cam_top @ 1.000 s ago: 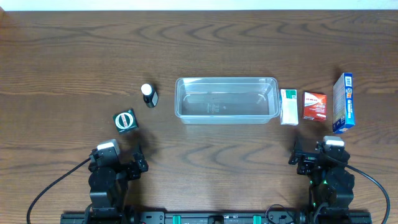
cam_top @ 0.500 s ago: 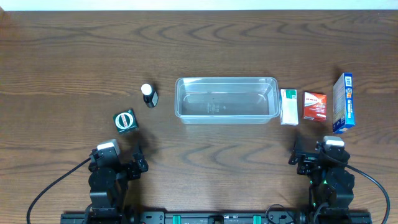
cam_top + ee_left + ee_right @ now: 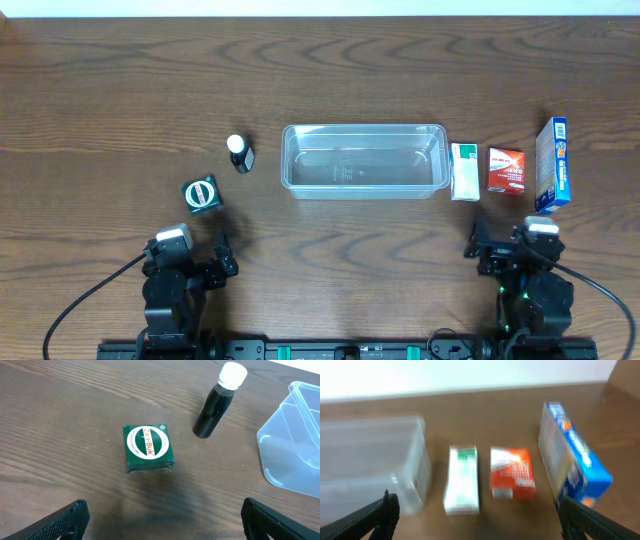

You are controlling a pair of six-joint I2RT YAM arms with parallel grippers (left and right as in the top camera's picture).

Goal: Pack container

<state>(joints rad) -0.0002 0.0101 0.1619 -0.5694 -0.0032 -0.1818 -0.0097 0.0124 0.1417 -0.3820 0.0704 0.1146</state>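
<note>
The clear plastic container [image 3: 364, 160] sits empty at the table's middle; its corner shows in the left wrist view [image 3: 295, 440] and its end in the right wrist view [image 3: 375, 460]. A green square box [image 3: 201, 192] [image 3: 148, 448] and a dark bottle with a white cap [image 3: 238, 153] [image 3: 216, 405] lie to its left. A white-green box [image 3: 463, 171] [image 3: 463, 479], a red box [image 3: 507, 170] [image 3: 513, 472] and an upright blue carton [image 3: 553, 165] [image 3: 572, 457] lie to its right. My left gripper [image 3: 190, 262] [image 3: 160, 520] is open and empty near the front edge. My right gripper [image 3: 512, 252] [image 3: 479, 515] is open and empty.
The dark wooden table [image 3: 330, 70] runs to a pale edge at the back. Black cables trail from both arms at the front edge.
The right arm has shifted slightly and its wrist view is blurred by motion. The left arm and all objects have not moved.
</note>
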